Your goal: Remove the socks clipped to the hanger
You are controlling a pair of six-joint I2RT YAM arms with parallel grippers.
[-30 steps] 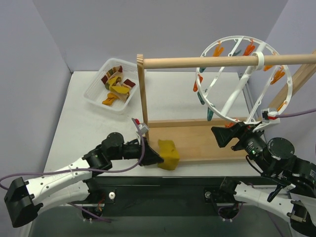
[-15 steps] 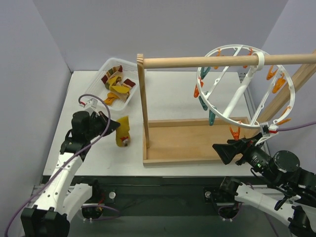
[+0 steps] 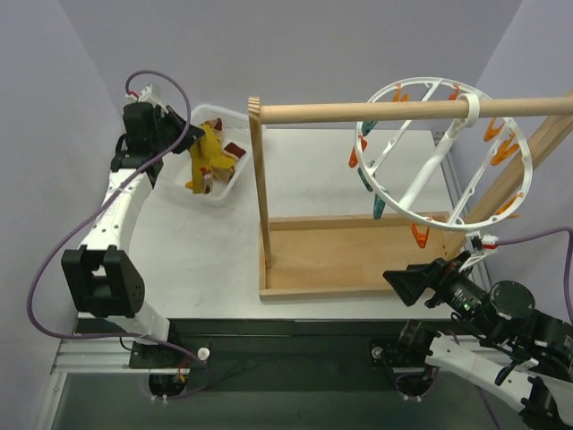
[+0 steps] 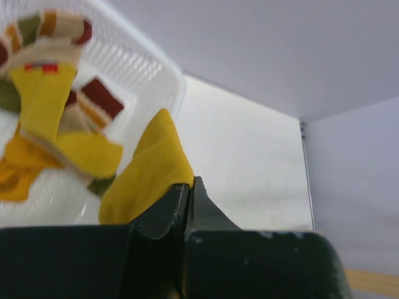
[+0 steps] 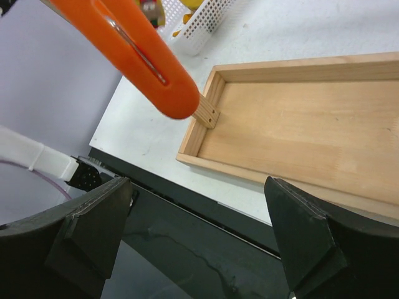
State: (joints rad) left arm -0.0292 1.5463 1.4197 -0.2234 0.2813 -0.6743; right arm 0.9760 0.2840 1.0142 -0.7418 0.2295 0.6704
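Sock (image 4: 149, 168), mustard, clenched in left claw (image 4: 189, 185) over basket (image 4: 138, 62), right claw (image 5: 198, 212) spread wide

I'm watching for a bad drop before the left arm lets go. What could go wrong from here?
1. The left gripper is shut on the mustard sock close to the rim of the basket, so the sock may drape over the rim or land on the table.
2. The open right gripper sits just below an orange clip on the hanger; lifting could knock the hanger swinging.
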